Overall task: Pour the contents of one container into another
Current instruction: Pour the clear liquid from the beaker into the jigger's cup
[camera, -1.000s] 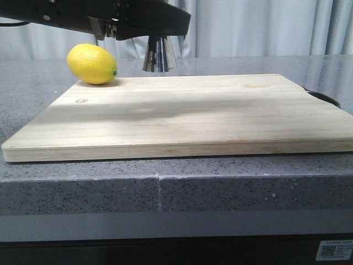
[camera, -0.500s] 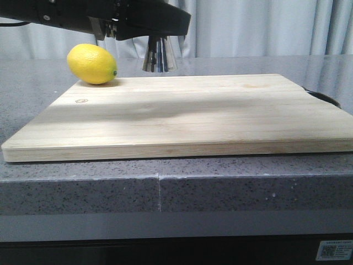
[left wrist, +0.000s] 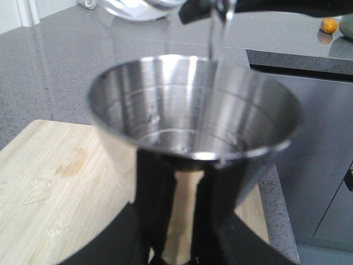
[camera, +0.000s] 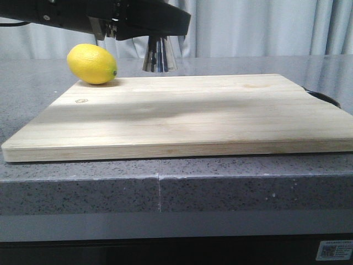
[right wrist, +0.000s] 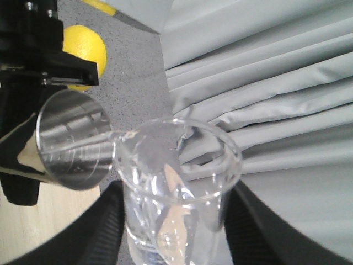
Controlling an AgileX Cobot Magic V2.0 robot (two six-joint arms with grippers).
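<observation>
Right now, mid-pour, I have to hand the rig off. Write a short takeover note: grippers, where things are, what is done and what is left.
Left gripper: shut on the steel jigger, held upright above the far edge of the cutting board, beside the lemon.
Right gripper: shut on the glass beaker, tipped with its lip over the jigger's rim.
Done: both vessels lifted and lined up; a clear stream is falling into the jigger, with a shallow pool at the bottom.
Left: finish the pour, tip the beaker back upright, probably set both down.
</observation>
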